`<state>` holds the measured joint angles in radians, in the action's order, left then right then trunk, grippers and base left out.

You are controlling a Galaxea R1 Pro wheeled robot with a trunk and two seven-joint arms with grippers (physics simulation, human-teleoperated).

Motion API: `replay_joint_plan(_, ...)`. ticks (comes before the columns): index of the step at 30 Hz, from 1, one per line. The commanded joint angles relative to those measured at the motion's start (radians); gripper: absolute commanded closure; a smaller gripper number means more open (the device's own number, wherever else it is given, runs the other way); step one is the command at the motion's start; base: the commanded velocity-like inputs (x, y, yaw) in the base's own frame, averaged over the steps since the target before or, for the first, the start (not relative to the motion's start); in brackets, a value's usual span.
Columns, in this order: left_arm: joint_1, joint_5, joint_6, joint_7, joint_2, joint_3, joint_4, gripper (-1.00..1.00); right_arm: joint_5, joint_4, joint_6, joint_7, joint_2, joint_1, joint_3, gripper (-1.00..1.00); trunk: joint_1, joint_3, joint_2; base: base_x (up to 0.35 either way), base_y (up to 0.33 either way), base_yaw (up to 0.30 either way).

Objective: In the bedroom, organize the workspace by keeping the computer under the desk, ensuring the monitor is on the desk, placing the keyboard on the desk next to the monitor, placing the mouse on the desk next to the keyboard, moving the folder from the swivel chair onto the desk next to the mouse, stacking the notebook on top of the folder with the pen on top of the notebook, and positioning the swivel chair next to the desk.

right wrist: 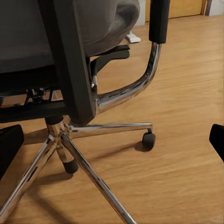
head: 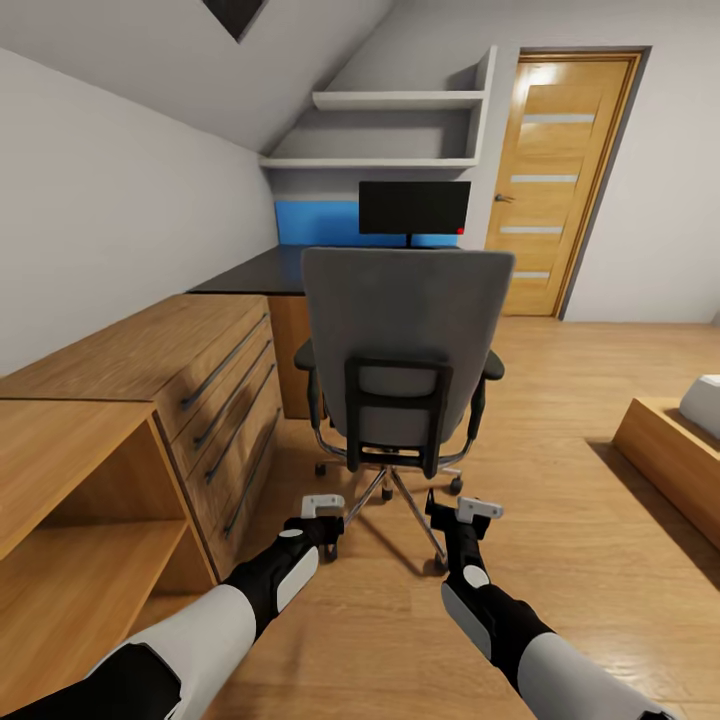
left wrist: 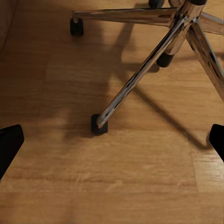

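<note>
Both hands, left hand [head: 322, 506] and right hand [head: 478, 509], hang apart and empty behind the swivel chair [head: 400, 350], which blocks part of the desk surface [head: 250, 272].

Pale grey walls [head: 120, 230] slope up to a dark skylight [head: 238, 12]. Light wood floor [head: 560, 420] runs to a wooden door [head: 560, 170]. Low wood drawers [head: 215, 390] line the left wall, white shelves [head: 395, 100] above the corner.
</note>
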<state>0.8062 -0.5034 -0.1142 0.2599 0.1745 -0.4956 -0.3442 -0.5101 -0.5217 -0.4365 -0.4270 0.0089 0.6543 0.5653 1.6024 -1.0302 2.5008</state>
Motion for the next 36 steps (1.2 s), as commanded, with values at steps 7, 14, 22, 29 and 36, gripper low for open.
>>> replay_joint_plan(7,0.001,-0.003,-0.004,0.007,0.0,-0.004,0.0,-1.0,-0.01,0.0,-0.022,-0.007,-0.001,-0.001,0.009,-1.0,0.0,0.007,0.0,0.0,0.0,0.0)
replay_joint_plan(14,0.001,-0.001,0.0,0.007,0.0,-0.004,0.0,-1.0,-0.01,0.0,-0.022,-0.007,-0.003,-0.001,0.008,-1.0,0.0,0.008,0.0,0.06,0.0,0.0)
replay_joint_plan(22,0.001,-0.002,0.001,0.006,0.0,-0.005,0.001,-1.0,-0.01,0.001,-0.022,-0.007,-0.006,-0.001,0.007,-1.0,0.0,0.008,0.0,0.305,-0.032,0.0)
replay_joint_plan(29,0.001,0.0,-0.003,-0.231,0.0,-0.023,0.018,-1.0,0.047,0.006,-0.021,0.002,-0.004,-0.003,0.01,-1.0,0.0,0.008,0.0,0.305,-0.008,0.0)
replay_joint_plan(36,0.001,-0.001,-0.001,-0.256,0.0,-0.073,0.026,-1.0,0.059,0.006,-0.022,0.003,-0.005,-0.016,0.009,-1.0,0.0,0.008,0.0,0.311,-0.028,0.0)
